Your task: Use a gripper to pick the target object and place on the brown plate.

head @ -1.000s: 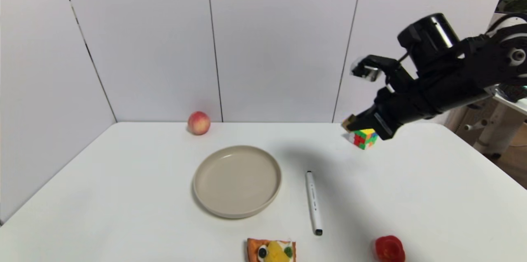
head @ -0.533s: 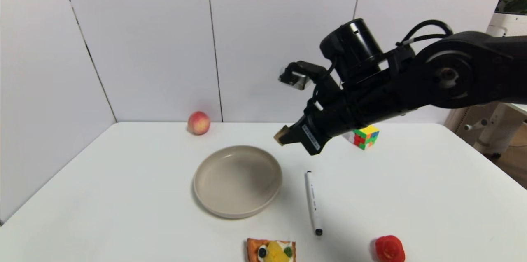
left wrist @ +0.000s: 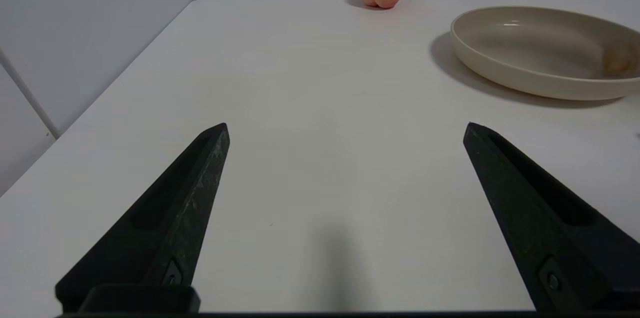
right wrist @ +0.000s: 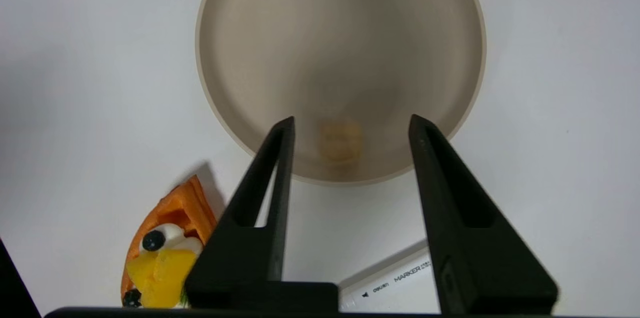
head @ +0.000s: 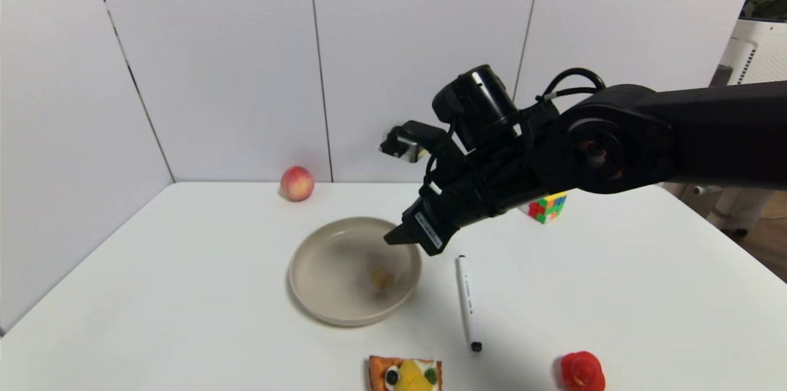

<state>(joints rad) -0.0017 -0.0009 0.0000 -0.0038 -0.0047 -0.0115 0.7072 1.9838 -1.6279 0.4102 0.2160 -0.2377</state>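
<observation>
The small tan wooden cube lies blurred inside the beige plate, near its right side. It also shows in the right wrist view and in the left wrist view. My right gripper hangs open and empty above the plate's right rim, with the cube below the gap between its fingers. My left gripper is open and empty, well above the table left of the plate; it is out of the head view.
A peach sits at the back left. A multicoloured puzzle cube stands behind my right arm. A white marker lies right of the plate. A toy pizza slice and a red toy sit at the front edge.
My right arm swung left from the puzzle cube to above the plate, carrying the wooden cube. Its fingers opened and the cube dropped into the plate.
</observation>
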